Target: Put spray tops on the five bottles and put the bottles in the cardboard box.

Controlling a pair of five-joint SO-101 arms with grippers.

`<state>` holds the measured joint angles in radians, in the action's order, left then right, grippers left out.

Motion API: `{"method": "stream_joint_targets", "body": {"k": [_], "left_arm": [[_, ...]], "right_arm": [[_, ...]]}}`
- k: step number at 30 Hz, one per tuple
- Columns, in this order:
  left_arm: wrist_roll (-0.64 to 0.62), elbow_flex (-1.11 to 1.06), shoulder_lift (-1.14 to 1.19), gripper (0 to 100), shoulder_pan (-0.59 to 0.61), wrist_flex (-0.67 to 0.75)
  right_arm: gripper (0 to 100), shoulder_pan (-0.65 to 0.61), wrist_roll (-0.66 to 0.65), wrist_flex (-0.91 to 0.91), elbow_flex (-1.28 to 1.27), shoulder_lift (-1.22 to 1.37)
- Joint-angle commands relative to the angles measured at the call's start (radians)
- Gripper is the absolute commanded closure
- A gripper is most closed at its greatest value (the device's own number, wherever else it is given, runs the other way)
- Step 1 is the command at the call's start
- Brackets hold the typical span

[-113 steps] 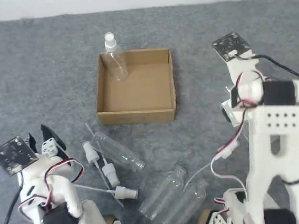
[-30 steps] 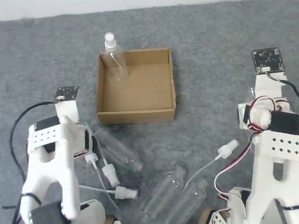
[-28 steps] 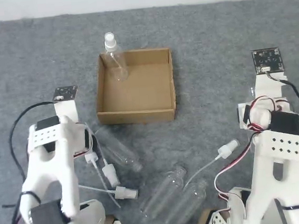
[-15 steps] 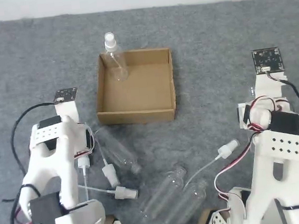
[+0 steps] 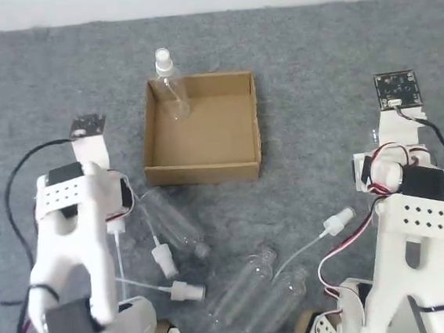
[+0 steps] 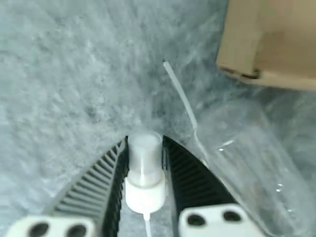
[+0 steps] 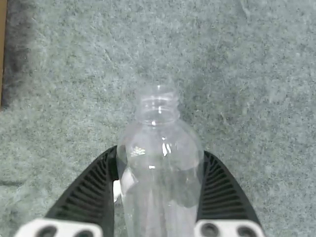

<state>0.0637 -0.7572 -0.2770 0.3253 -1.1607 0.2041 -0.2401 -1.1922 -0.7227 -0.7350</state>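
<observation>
Left wrist view: spray top [image 6: 144, 165], pinched in left jaws, is still down at worktop [image 6: 74, 74] for bottle [image 7: 160, 173] gripped in right jaws.

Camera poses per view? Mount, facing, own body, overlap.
High: fixed above table, looks down on box, bottles; left arm, right arm show.
Left wrist: on left arm, looks past left tool, shut on spray top, to carpet.
Right wrist: on right arm, looks past right tool, shut on open bottle.
Shared: box in high and left wrist.
</observation>
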Motion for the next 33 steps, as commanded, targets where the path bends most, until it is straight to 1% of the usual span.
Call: {"method": "stream_joint_targets", "body": {"k": [1, 5, 9, 13, 16, 23, 28, 33], "left_arm": [[-0.012, 0.056, -0.176, 98, 0.003, -0.026], [-0.014, 0.056, -0.292, 98, 0.003, -0.041], [-0.015, 0.058, -0.353, 98, 0.003, -0.037], [-0.083, 0.065, -0.404, 98, 0.003, -0.034], [-0.106, 0.065, -0.463, 98, -0.003, -0.032], [-0.172, 0.061, -0.647, 98, -0.003, 0.005], [-0.226, 0.064, -0.747, 98, -0.003, 0.026], [-0.281, 0.064, -0.838, 98, -0.003, 0.068]], "right_arm": [[92.9, -0.054, 0.008, 0.012, 0.014, -0.044], [92.9, -0.140, 0.009, 0.012, 0.014, -0.044], [92.9, -0.232, 0.011, 0.012, 0.014, -0.044], [92.9, -0.315, 0.124, 0.013, 0.017, -0.044], [92.9, -0.372, 0.178, 0.021, 0.020, -0.045], [92.9, -0.524, 0.176, 0.068, 0.018, -0.151], [92.9, -0.593, 0.176, 0.134, 0.014, -0.231], [92.9, -0.673, 0.176, 0.217, 0.014, -0.245]]}}
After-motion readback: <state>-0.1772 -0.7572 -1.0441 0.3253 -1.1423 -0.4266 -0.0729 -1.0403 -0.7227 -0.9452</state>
